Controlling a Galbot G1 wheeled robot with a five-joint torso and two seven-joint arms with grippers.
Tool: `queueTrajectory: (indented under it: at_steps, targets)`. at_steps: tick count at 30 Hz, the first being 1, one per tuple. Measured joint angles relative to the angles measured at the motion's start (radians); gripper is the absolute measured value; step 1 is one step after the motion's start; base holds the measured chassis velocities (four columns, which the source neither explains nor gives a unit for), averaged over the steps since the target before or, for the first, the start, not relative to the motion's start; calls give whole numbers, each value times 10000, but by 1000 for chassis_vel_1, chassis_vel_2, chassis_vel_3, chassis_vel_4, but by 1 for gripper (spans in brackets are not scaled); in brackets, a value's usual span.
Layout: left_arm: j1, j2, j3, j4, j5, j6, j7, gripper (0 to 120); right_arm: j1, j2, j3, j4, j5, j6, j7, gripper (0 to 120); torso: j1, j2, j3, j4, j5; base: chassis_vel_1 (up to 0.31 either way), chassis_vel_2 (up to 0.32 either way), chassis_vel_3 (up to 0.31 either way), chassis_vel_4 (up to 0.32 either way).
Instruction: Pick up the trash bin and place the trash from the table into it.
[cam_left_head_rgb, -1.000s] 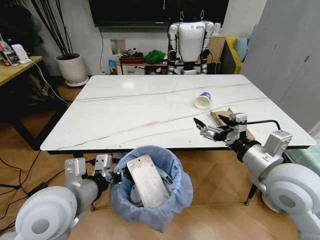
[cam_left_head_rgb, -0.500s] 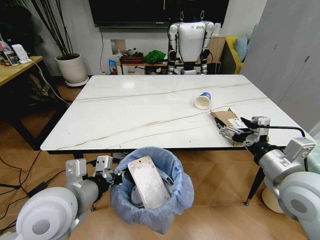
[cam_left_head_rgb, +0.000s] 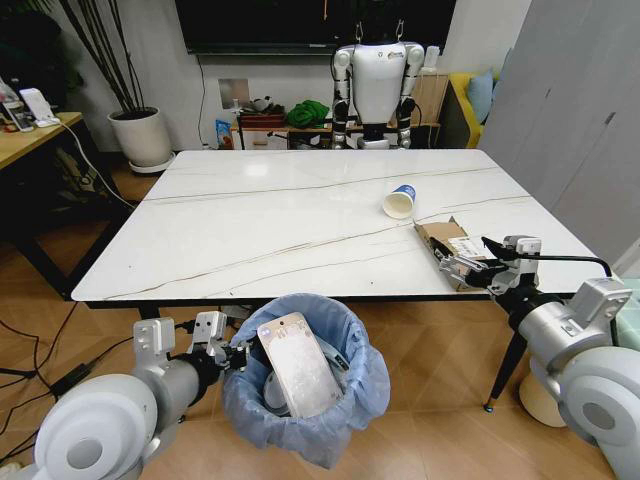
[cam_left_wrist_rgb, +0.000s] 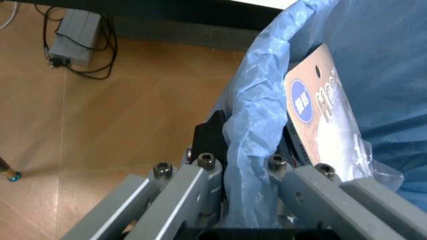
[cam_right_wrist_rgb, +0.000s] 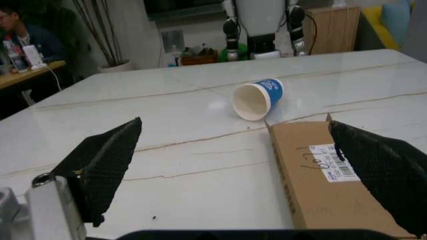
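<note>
While your left gripper (cam_left_head_rgb: 232, 355) clamps the trash bin (cam_left_head_rgb: 305, 385) rim below the tabletop (cam_left_head_rgb: 280, 220), your right gripper (cam_left_head_rgb: 462, 262) hovers wide open over the cardboard box (cam_left_head_rgb: 447, 240).
Its long axis runs from the near edge toward the tipped paper cup (cam_left_head_rgb: 400, 200), whose mouth faces you.

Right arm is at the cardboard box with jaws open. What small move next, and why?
Probably ease the right gripper forward and down so its open fingers straddle the cardboard box, then close. The box lies flat at the table edge, ungripped, while the left gripper holds the trash bin rim just below.
</note>
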Motion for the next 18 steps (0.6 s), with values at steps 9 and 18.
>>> queueTrajectory:
  at_steps: [9, 18]
  targets:
    - [92, 6, -43, -60, 9, 0, 8, 3, 58, 4, -34, -149, 36, -11, 3, 100, 0, 0, 0, 0, -1, -18, -16, 13, 14]
    - [131, 23, -96, -86, 11, 0, 20, 3, 36, 32, -38, -190, 45, -12, -5, 100, 0, 0, 0, 1, 0, -67, -53, 61, 62]
